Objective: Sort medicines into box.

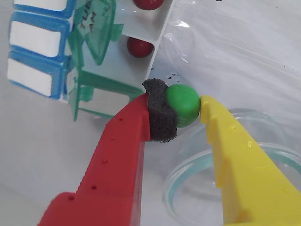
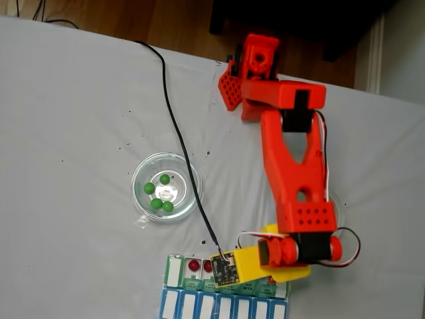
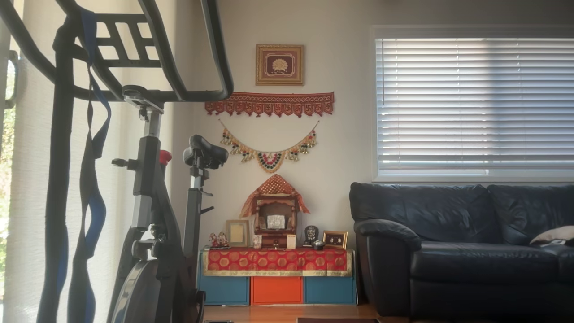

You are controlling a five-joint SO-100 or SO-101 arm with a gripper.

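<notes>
Wrist view: we see the gripper (image 1: 189, 107) closed on one glossy green ball (image 1: 183, 104), pinched between a red plastic finger (image 1: 120, 155) faced with a coarse black foam pad (image 1: 160, 110) and a smooth yellow plastic finger (image 1: 235, 155); both fingers carry rows of small moulded dimples. The held ball hangs just beside the near wall of the box (image 1: 157, 44), a white organiser row whose translucent green lids (image 1: 94, 28) stand flipped open. We count two dark red balls in it, one per compartment: one (image 1: 139, 46) in the middle of the view and one (image 1: 148, 3) cut by the top edge. Against the box's far side lies a blue-and-white organiser row (image 1: 35, 47) with rounded rectangular lids. Below the fingers sits a round clear glass dish (image 1: 235, 188) on white cloth dotted with black specks.

Fixed view: we look down on the white cloth-covered table (image 2: 66, 100). A round clear glass dish (image 2: 166, 187) holds four green balls (image 2: 159, 196), well apart from the box (image 2: 192, 267) at the lower edge. Two dark red balls (image 2: 200, 266) sit in adjacent compartments near the box's left end. The orange arm (image 2: 292, 166) reaches from its base to the box, where its yellow wrist part covers the middle compartments. A black cable (image 2: 176, 126) crosses the table and passes over the dish's right side.

Other view: we see a room with an exercise bike (image 3: 152, 202), a black leather sofa (image 3: 462, 246) and a slatted window blind (image 3: 475, 103).
</notes>
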